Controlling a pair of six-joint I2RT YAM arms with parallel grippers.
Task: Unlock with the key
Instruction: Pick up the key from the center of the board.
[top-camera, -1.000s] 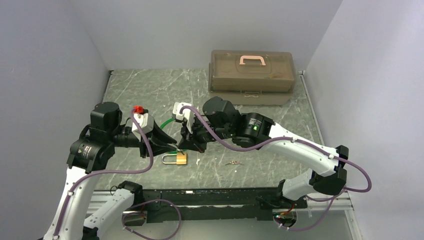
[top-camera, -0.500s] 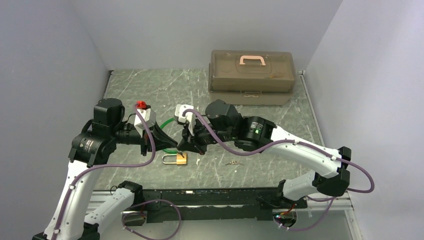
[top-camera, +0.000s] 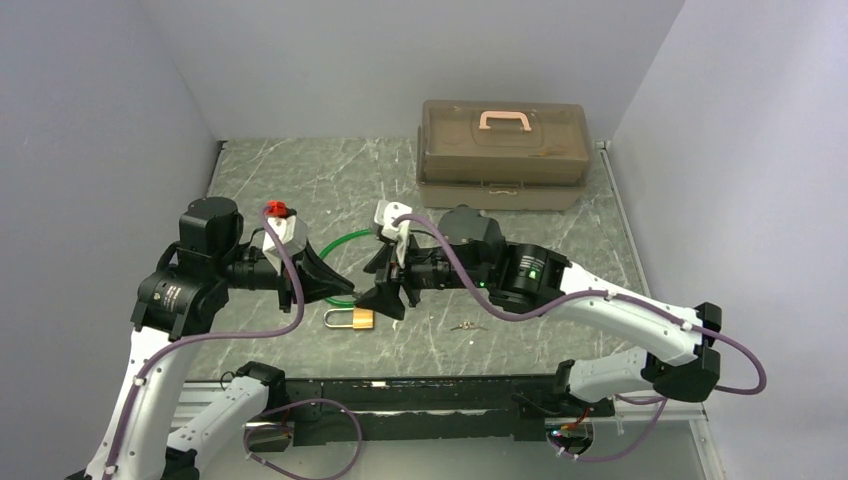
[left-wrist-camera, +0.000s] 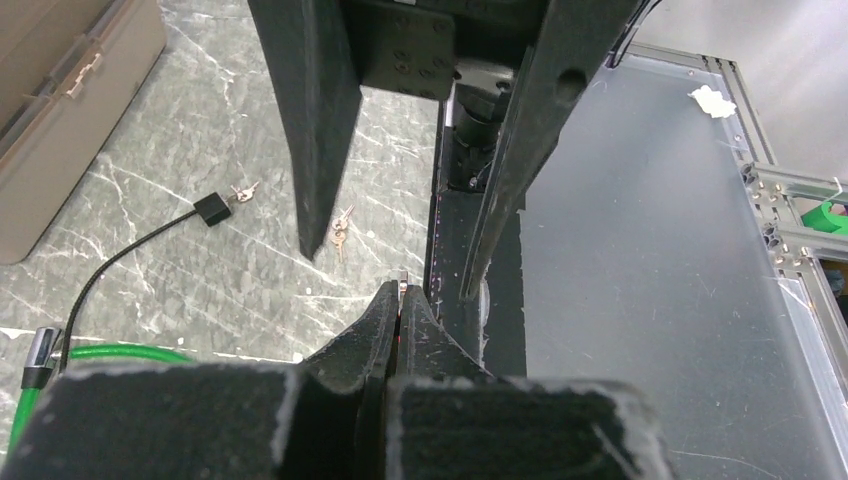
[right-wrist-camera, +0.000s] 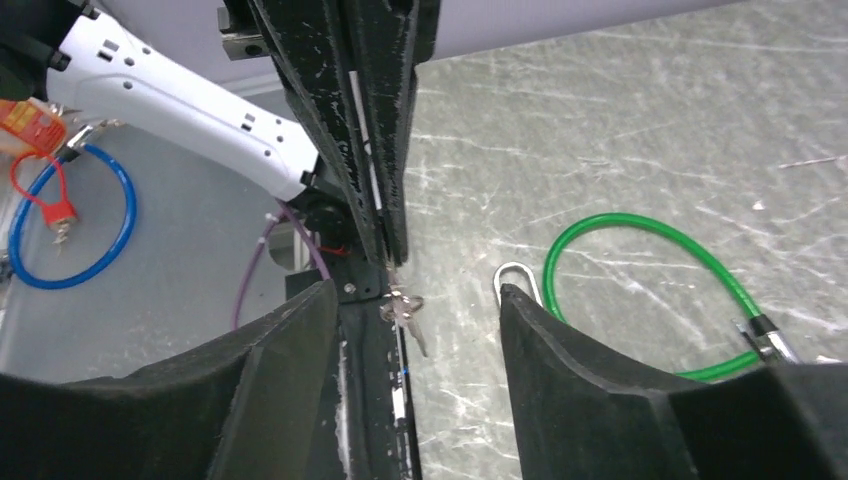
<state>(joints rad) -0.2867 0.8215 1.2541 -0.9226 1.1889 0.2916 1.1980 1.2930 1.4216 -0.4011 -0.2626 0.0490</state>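
1. Now pressed tight together at the tips: left gripper (left-wrist-camera: 398, 300), low in the centre of the left wrist view, pinching the tiny thin silver-metal key (right-wrist-camera: 403, 310).
2. Hanging from those closed tips with its little bunch, just below the middle of the right wrist view, off the tabletop.
3. Spread wide: right gripper (right-wrist-camera: 415, 295), with one black finger on each side of the hanging key and a clear gap on both sides.
4. Reversed from a second ago: right jaws closed and left jaws partly apart then, at the same meeting point. Grip on the key passed across to the left.
5. Shifted as well: right wrist and its white camera block, now further toward the right of the top view. Left arm close to where it stood.
6. Lying flat and unmoved: brass padlock with silver shackle (top-camera: 362, 319), on the green marbled tabletop (top-camera: 300, 180), just below the two gripper tips in the top view.
7. Likewise unmoved: a second small bunch of silver keys (top-camera: 462, 326), on the table to the right of the padlock, well apart from both grippers.
8. More exposed than before: green cable loop (top-camera: 345, 245), curving between the two wrists a little above the tips.
9. Unchanged at the upper middle of the top view: brown plastic toolbox with pink handle (top-camera: 503, 150), against the back wall.
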